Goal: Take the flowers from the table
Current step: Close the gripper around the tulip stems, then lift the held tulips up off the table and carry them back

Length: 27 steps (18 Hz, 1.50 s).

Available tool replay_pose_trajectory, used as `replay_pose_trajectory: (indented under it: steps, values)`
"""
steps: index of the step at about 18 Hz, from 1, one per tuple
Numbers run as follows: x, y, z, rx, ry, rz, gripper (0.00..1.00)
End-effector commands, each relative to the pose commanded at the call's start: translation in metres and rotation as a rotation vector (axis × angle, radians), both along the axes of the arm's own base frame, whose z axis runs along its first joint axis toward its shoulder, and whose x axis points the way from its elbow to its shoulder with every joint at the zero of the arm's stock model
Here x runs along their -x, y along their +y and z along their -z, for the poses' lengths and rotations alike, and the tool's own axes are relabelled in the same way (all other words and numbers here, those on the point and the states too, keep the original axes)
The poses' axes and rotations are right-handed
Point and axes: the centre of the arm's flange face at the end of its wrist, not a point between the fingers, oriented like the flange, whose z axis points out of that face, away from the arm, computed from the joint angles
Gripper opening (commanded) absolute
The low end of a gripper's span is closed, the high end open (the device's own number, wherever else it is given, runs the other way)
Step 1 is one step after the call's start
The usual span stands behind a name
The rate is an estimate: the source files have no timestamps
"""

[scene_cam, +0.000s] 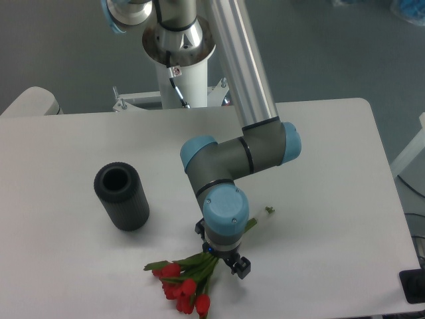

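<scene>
The flowers (182, 286), red tulip-like blooms with green leaves, lie on the white table (66, 232) near its front edge. Their thin stems run up and right under the arm, and the stem end (267, 211) shows beyond the wrist. My gripper (222, 262) points straight down over the stems, just right of the leaves. The wrist hides most of the fingers; two dark fingertips show, one on either side of the stems. The fingers are open, not closed on the stems.
A black ribbed cylinder (121, 197) with an open top stands on the left half of the table. The robot's white base column (179, 73) rises at the table's back edge. The table's front edge lies close below the blooms.
</scene>
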Motion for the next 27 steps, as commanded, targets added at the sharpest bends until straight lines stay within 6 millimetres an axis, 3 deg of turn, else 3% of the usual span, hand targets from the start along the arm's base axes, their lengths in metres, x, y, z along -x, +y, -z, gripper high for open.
replay_pose_trajectory:
  steps: [3, 4, 5, 8, 10, 13, 17, 21, 27]
  values:
    - [-0.005, -0.002, 0.004, 0.005, -0.011, 0.002, 0.99]
    - [-0.005, -0.002, 0.004, 0.005, -0.011, -0.005, 0.91]
    - [-0.005, -0.002, 0.004, 0.005, -0.011, -0.017, 0.73]
    - [-0.004, -0.001, 0.002, 0.002, -0.008, -0.073, 0.39]
    - [-0.005, 0.000, -0.001, -0.003, -0.004, -0.083, 0.37]
    - [-0.004, 0.002, -0.010, -0.014, 0.004, -0.084, 0.25]
    - [0.000, -0.005, -0.037, -0.040, 0.023, -0.095, 0.15]
    - [0.031, -0.033, -0.075, -0.082, 0.044, -0.144, 0.14]
    - [0.067, -0.058, -0.118, -0.101, 0.050, -0.116, 0.15]
